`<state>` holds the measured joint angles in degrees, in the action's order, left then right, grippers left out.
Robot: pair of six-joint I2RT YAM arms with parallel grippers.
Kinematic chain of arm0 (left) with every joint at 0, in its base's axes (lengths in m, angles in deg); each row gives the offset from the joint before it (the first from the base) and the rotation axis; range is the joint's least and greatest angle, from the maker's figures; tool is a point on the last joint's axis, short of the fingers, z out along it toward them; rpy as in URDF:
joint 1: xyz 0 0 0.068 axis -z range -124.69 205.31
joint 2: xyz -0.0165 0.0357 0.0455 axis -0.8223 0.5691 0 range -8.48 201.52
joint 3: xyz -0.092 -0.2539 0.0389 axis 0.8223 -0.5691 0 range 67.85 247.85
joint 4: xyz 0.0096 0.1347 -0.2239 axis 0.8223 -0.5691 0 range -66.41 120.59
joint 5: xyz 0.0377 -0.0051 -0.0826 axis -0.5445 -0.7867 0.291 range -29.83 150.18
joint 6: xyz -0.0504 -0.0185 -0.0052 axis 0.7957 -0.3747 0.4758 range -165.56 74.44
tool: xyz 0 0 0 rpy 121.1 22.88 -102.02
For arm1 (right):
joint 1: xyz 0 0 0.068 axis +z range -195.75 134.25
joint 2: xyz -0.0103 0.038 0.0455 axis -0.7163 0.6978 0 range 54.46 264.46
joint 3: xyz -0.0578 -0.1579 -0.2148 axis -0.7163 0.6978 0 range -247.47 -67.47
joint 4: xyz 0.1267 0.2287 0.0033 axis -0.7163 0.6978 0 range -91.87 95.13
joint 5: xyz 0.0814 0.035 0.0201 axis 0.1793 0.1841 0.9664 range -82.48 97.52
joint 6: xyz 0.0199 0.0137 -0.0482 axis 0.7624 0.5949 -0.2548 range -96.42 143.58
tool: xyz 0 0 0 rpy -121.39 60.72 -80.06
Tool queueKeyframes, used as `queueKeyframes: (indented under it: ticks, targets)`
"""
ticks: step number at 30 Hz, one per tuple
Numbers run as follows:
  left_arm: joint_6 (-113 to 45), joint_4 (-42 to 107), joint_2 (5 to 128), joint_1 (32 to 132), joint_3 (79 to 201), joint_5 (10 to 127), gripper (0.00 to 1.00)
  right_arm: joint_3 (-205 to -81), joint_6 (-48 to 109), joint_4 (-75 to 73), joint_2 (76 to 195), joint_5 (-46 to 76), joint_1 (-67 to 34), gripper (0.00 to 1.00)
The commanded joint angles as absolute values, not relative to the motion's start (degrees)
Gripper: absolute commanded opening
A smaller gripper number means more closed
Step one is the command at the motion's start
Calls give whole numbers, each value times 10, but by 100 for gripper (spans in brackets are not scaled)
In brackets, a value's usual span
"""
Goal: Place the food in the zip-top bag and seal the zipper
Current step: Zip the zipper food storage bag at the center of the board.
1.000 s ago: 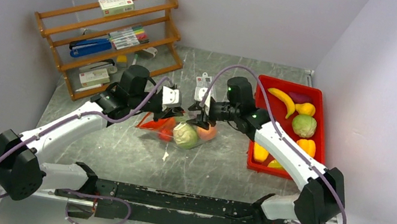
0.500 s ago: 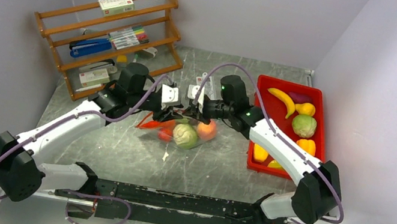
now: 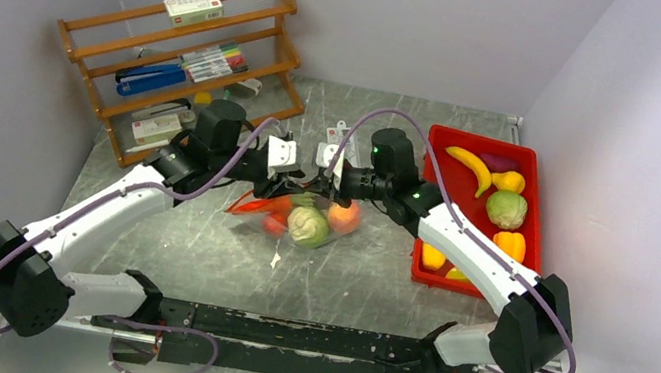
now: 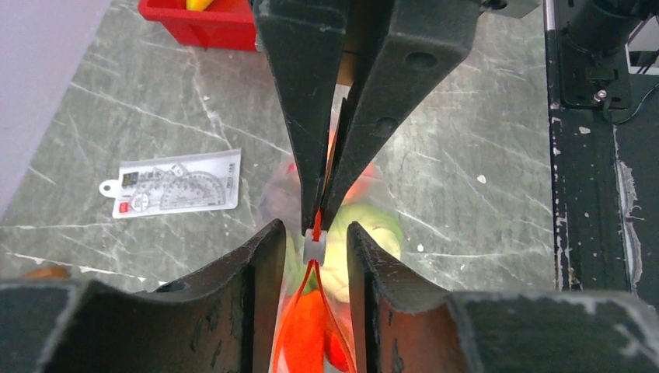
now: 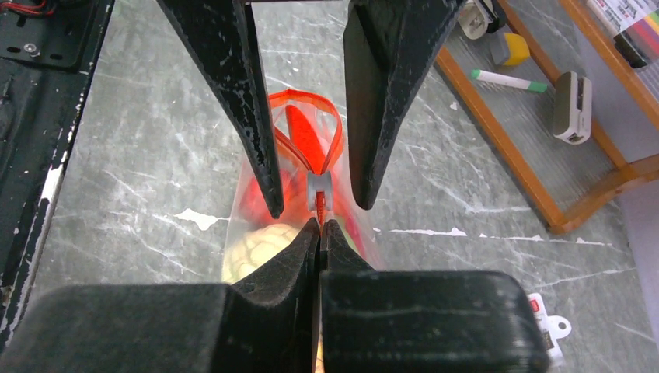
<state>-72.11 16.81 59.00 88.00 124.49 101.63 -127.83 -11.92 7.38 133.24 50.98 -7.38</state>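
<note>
The clear zip-top bag (image 3: pixel 305 221) lies mid-table holding a green ball (image 3: pixel 309 228), a peach ball (image 3: pixel 344 217) and the red chili (image 3: pixel 258 205). Its red-orange zipper (image 5: pixel 299 128) is still parted in a loop beyond a pale slider (image 5: pixel 319 186). My right gripper (image 5: pixel 319 224) is shut on the zipper strip just behind the slider. My left gripper (image 4: pixel 313 233) is open, its fingers (image 5: pixel 252 148) straddling the slider (image 4: pixel 315 249) without touching it. In the top view the left gripper (image 3: pixel 297 179) and the right gripper (image 3: pixel 325 189) meet over the bag's rim.
A red bin (image 3: pixel 417 262) at the right holds a banana (image 3: pixel 471 168), a green ball (image 3: pixel 506 209), a yellow pepper (image 3: pixel 511 243) and other toys. A wooden rack (image 3: pixel 175 59) stands at the back left. A flat white printed packet (image 4: pixel 175 183) lies behind the bag.
The right gripper has barely moved. The left gripper has risen slightly. The bag has hardly moved.
</note>
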Motion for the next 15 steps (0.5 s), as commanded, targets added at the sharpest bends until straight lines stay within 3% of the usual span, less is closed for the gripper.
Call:
queueKeyframes:
  ticks: [1,4,7,15]
  targets:
    - [-712,167,601,876,1249,1039,38,-1277,-111,51,1317,512,-71,0]
    - [-720,166,608,875,1248,1038,31,-1274,-109,45,1315,509,-71,0]
    - [-726,169,608,875,1246,1025,8,-1267,-101,34,1313,502,-72,0]
    - [-742,141,607,869,1230,1014,7,-1202,-50,-61,1268,461,-88,0]
